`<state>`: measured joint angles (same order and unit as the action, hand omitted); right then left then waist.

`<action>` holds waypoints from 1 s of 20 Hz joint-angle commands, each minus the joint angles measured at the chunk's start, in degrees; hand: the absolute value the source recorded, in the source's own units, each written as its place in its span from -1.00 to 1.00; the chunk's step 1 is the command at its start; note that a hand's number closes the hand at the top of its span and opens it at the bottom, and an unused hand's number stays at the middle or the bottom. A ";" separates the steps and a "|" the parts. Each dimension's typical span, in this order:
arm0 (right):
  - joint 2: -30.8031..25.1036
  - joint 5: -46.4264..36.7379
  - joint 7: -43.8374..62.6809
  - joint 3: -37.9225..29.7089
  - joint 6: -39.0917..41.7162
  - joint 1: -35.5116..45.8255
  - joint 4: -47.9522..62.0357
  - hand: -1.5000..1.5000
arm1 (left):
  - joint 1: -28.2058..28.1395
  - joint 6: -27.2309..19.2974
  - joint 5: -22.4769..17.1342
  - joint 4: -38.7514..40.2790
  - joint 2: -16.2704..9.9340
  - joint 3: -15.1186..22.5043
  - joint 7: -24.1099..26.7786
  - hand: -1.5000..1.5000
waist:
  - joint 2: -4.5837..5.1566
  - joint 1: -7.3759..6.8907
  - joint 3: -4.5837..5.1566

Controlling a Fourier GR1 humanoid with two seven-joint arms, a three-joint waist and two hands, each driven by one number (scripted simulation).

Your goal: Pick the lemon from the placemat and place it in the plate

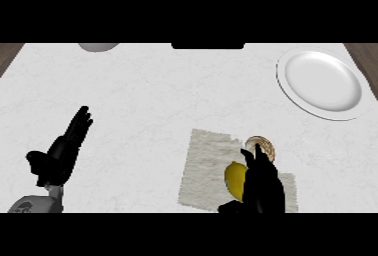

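Our right hand (260,182) sits over the mat (203,170), fingers straight, not yet gripping; the lemon (235,179) lies touching its left side. The plate (321,82) waits well beyond. Left hand (65,147) rests open.

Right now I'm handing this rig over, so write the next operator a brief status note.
Left hand: open, resting at the view's left, holding nothing.
Right hand: open over the placemat, fingers straight, beside the lemon, not curled round it.
Lemon: on the placemat, partly hidden by the right hand.
Plate: far right, nothing on it.
Done: approach.
Left: grasp, lift, carry to the plate.
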<state>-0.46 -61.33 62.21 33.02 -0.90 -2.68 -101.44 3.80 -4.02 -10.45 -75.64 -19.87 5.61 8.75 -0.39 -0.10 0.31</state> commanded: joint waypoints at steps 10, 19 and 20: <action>0.41 -0.92 -3.69 0.46 -5.68 1.85 8.10 1.00 | -2.09 0.53 3.06 -2.98 2.50 -1.06 -1.77 0.00 | 0.36 -0.05 -0.33; -23.62 8.97 -11.75 -32.00 -9.38 -8.73 -0.17 1.00 | -2.59 1.55 0.68 -2.04 0.22 -4.61 -1.21 0.00 | 0.16 3.78 -0.61; -26.82 10.78 -14.47 -35.25 -9.65 -9.72 -0.36 1.00 | -3.64 1.45 1.20 -0.68 0.88 -4.23 0.22 0.00 | 0.18 4.06 -0.52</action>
<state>-18.53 -56.27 52.25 10.51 -8.28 -8.67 -102.44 1.22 -2.50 -9.19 -76.88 -19.21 1.64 8.42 -0.62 2.89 0.20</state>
